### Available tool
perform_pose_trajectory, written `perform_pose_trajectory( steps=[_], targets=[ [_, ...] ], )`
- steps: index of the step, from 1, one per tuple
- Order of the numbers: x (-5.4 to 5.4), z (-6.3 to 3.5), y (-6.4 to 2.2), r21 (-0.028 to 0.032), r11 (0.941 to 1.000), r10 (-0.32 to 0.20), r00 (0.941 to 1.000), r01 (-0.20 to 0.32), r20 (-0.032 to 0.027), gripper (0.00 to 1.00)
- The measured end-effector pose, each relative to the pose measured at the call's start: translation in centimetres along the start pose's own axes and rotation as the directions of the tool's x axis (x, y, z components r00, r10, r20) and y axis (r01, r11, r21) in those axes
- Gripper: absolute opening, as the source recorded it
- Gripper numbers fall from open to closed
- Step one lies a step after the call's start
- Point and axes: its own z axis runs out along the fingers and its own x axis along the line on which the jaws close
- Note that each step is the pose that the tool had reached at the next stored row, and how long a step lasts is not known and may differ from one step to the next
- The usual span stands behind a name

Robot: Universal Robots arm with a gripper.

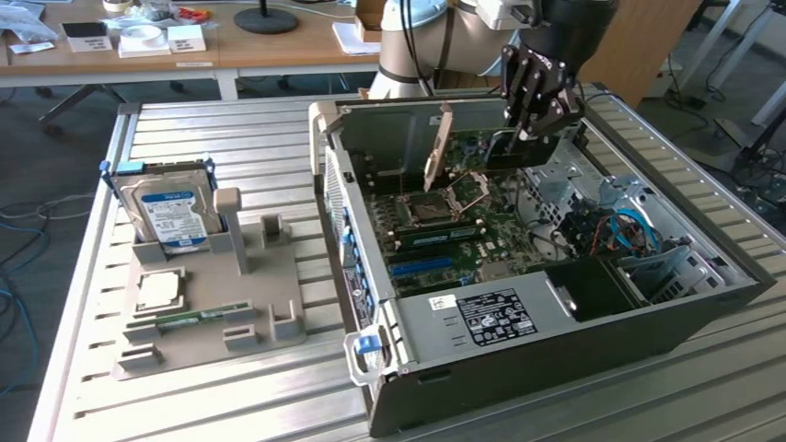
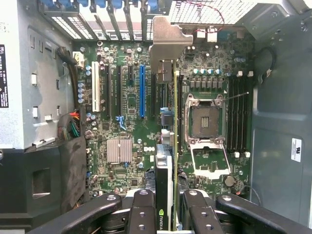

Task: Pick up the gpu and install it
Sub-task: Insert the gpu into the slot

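Note:
The gpu hangs edge-down inside the open computer case, above the green motherboard. Its silver end bracket points toward the case's rear wall. My gripper comes down from above and is shut on the card's upper edge. In the wrist view the gpu appears edge-on as a thin strip between my two black fingers, with its bracket at the far end. The card hovers between the blue slot and the CPU socket. I cannot tell whether it touches the board.
On the exterior view's left, a grey fixture carries a blue-labelled hard drive, a CPU chip and a RAM stick. Blue cables and a black drive bay occupy the case's right side. Everything rests on a slatted metal table.

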Motion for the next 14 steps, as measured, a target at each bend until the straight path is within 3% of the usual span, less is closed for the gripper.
perform_pose_trajectory(
  steps=[14],
  targets=[
    [0.01,0.29,0.01,0.0001,1.0,0.0,1.0,0.0,0.0009,0.26]
  ],
)
